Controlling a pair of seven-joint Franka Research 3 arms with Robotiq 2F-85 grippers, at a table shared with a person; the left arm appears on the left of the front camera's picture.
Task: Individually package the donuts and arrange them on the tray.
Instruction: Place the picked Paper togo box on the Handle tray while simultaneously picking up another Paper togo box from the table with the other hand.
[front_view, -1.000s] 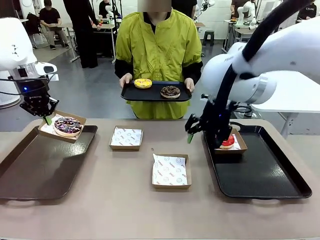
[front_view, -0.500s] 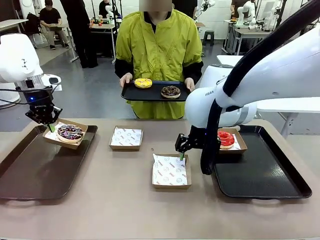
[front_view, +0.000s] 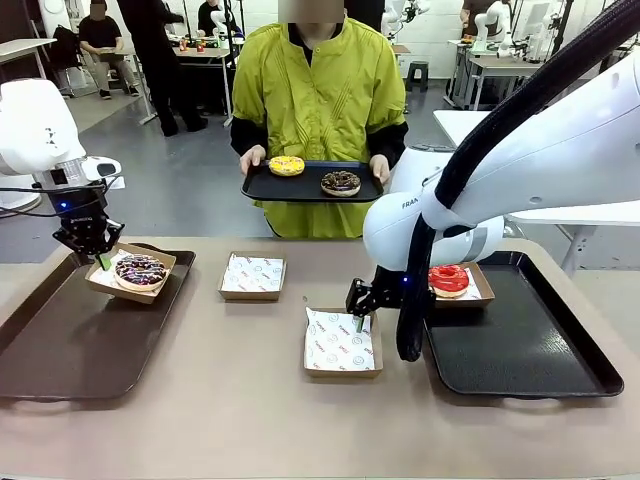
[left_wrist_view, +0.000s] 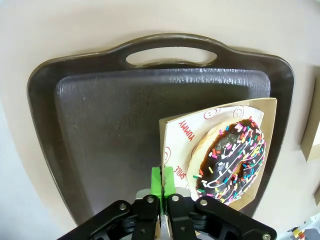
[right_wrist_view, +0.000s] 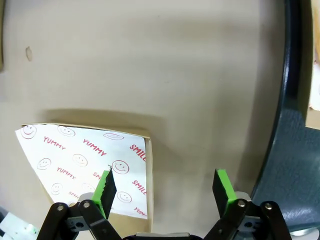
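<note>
beige table (front_view: 250, 420), busy lab behind; left gripper (left_wrist_view: 162, 176) pinches the box (front_view: 125, 292) of the sprinkled donut (front_view: 141, 270) over a dark tray (front_view: 70, 350); right gripper (right_wrist_view: 165, 178) gapes wide above an empty box (front_view: 343, 373).

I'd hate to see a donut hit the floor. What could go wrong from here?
1. The left end effector pinches the cardboard box by one edge only; the box could tip and the sprinkled donut slide onto the left tray.
2. The right end effector stands open astride the empty box's wall; closing there, it might catch just the paper liner or dent the wall.
</note>
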